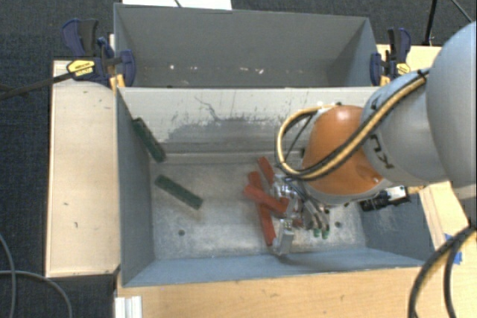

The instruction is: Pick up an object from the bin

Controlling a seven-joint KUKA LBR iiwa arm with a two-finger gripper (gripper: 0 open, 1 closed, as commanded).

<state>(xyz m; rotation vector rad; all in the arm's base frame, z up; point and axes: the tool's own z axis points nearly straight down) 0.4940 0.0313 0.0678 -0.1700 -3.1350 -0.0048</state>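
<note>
Red-brown flat sticks (pixel 261 197), a small crossed cluster, lie on the floor of the grey metal bin (pixel 223 112), right of its middle and close to the near wall. The gripper (pixel 286 234) is down at the cluster's right edge, touching or just beside the lowest stick. Whether it is wide, narrow or closed on one I cannot tell, as the arm's orange wrist cover (pixel 339 153) hangs over it.

This looks like the grasp step, with the lift not yet made. Next it needs a firm hold on a single stick and a straight rise, because overlapping sticks could drag along and the near wall crowds it.

Well apart to the left, a dark green rectangular block (pixel 179 191) lies flat on the floor and a second green block (pixel 148 140) leans on the left wall.
</note>
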